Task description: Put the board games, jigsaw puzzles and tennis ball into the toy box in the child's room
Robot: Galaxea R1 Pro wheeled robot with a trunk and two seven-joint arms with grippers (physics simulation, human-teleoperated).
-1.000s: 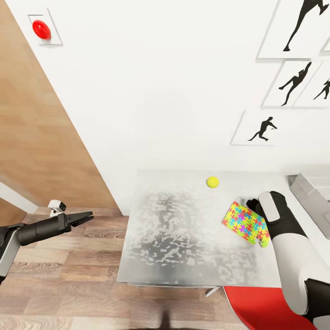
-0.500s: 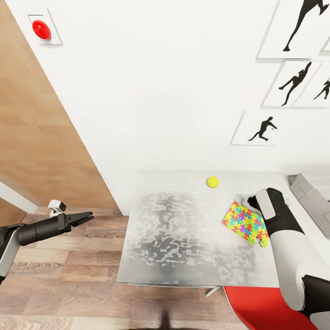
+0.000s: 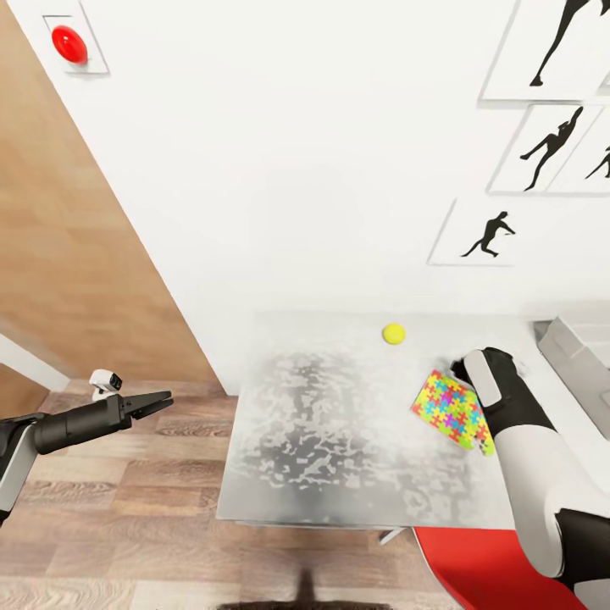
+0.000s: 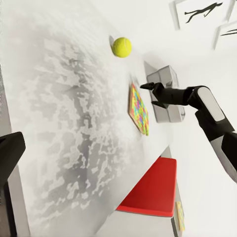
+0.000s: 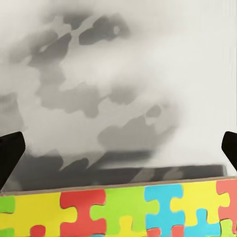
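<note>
A jigsaw puzzle (image 3: 451, 412) with a bright interlocking pattern lies flat on the right part of the white table (image 3: 339, 457). My right gripper (image 3: 461, 370) is open and hovers just above the puzzle's far edge. In the right wrist view its fingertips (image 5: 10, 153) stand wide apart, with the jigsaw puzzle (image 5: 118, 210) below them and nothing between them. The tennis ball (image 3: 392, 334) rests near the wall, left of that gripper. The toy box (image 3: 576, 352) shows at the right edge. My left gripper (image 3: 158, 400) is open over the floor, left of the table. The left wrist view also shows the tennis ball (image 4: 121, 47), jigsaw puzzle (image 4: 139, 109) and right gripper (image 4: 152, 94).
A red chair (image 3: 483, 568) sits under the table's near right corner. A white wall with framed silhouette pictures (image 3: 487, 235) runs behind the table, and a red button (image 3: 69, 44) is high on it at left. Wood-plank floor (image 3: 110, 517) lies left of the table.
My right gripper has moved slightly left and towards the puzzle's far edge. The head view has tilted a little. The puzzle, ball and left arm have stayed put.
</note>
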